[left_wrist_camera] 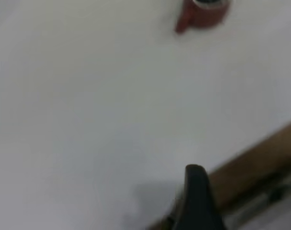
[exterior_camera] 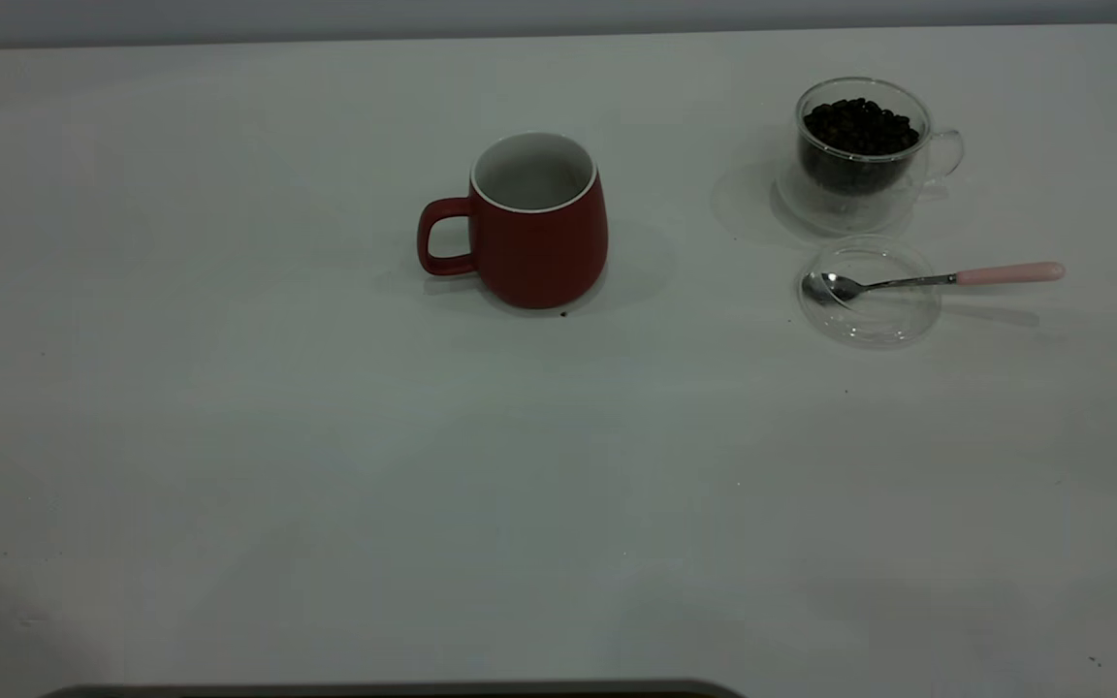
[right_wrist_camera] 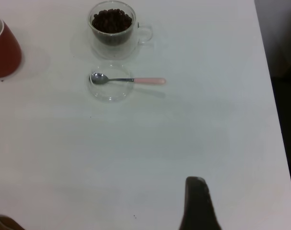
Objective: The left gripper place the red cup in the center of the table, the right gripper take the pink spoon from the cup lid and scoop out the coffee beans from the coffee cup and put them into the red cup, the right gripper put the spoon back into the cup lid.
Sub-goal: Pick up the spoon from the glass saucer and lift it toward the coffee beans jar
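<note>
Exterior view: red cup (exterior_camera: pixel 539 228) upright mid-table (exterior_camera: pixel 229 436), handle toward the left arm's side, white inside looks empty. Glass cup (exterior_camera: pixel 859 155) well apart on the right arm's side, filled with beans (exterior_camera: pixel 859 126). Lid (exterior_camera: pixel 869 291) flat just beside the glass cup, on its near side. Spoon (exterior_camera: pixel 927 280) lies with bowl in the lid, pink handle sticking out over the rim toward the right edge. No arms in this view. Left wrist view: one dark fingertip of left gripper (left_wrist_camera: pixel 197 201) at table edge, far from the red cup (left_wrist_camera: pixel 203 13), holding nothing visible; opening can't tell. Right wrist view: right gripper (right_wrist_camera: pixel 198 203) fingertip over bare table, well short of the spoon (right_wrist_camera: pixel 128 80) and lid (right_wrist_camera: pixel 110 84); opening can't tell.
</note>
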### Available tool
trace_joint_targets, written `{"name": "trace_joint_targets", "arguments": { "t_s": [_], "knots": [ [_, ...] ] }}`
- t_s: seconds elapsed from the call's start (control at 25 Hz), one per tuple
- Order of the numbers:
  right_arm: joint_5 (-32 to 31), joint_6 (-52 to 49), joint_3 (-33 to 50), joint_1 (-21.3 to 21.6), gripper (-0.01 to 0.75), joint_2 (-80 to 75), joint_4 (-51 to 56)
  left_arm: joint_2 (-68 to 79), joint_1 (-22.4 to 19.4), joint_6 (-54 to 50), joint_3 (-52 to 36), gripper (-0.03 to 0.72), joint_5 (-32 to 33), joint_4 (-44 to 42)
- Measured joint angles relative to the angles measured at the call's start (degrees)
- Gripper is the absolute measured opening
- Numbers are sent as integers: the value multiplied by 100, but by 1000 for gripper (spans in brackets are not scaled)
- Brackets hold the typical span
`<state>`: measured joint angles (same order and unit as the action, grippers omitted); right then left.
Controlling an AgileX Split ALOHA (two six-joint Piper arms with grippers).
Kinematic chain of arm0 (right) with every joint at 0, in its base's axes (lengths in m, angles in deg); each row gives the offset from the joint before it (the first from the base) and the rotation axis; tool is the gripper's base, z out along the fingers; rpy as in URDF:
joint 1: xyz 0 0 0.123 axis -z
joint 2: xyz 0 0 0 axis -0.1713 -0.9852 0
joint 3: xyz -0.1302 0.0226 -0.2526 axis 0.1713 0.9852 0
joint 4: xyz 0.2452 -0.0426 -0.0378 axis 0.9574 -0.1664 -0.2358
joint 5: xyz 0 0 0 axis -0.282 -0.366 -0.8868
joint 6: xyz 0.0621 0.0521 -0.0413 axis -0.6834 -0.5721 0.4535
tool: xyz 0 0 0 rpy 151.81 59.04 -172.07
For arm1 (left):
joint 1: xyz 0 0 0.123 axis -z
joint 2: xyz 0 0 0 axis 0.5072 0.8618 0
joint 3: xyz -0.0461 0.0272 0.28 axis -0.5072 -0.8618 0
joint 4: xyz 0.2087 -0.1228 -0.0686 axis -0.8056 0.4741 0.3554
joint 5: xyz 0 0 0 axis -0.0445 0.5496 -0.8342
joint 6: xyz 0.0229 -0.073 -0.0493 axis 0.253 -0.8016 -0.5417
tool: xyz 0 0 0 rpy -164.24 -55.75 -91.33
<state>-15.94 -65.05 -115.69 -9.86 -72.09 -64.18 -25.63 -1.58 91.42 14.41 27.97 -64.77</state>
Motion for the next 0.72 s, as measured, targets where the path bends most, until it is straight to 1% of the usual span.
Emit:
{"name": "trace_joint_targets", "arguments": {
  "t_s": [0.16,0.36,0.56,0.72],
  "knots": [
    [0,0,0,0,544,0,0,-825,0,0,-1037,591,0,423],
    [0,0,0,0,544,0,0,-1788,0,0,-2093,591,0,473],
    [0,0,0,0,544,0,0,-2625,0,-18,-2708,591,-23,479],
    [0,0,0,0,544,0,0,-3015,0,-42,-2955,591,-25,479]
  ]
}}
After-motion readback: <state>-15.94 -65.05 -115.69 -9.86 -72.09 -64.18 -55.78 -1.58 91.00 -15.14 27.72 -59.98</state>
